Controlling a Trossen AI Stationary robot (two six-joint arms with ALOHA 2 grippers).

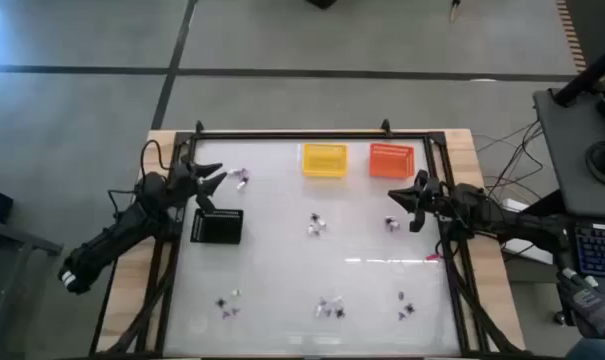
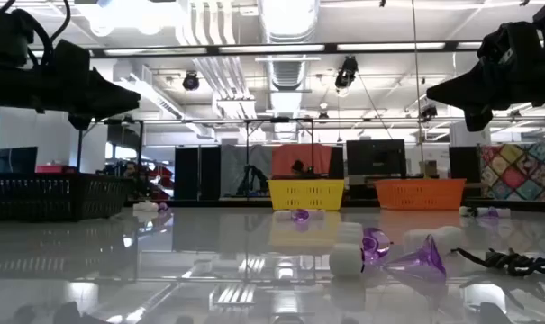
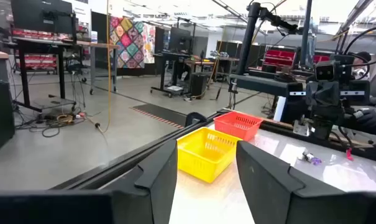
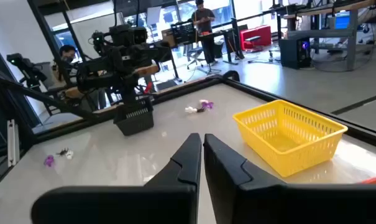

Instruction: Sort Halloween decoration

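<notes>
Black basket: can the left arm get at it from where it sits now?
Probably yes. The left gripper, open and empty, hovers just beyond the black basket, with only bare table between them.

You have three mesh baskets on the table: one yellow basket (image 1: 324,160), one orange basket (image 1: 390,160) and one black basket (image 1: 218,227). You can count six small clusters of Halloween decoration (image 1: 316,224) trinkets on the white surface; pieces per cluster cannot be told. Two arms, each with one gripper: left gripper (image 1: 218,176), right gripper (image 1: 400,197).
</notes>
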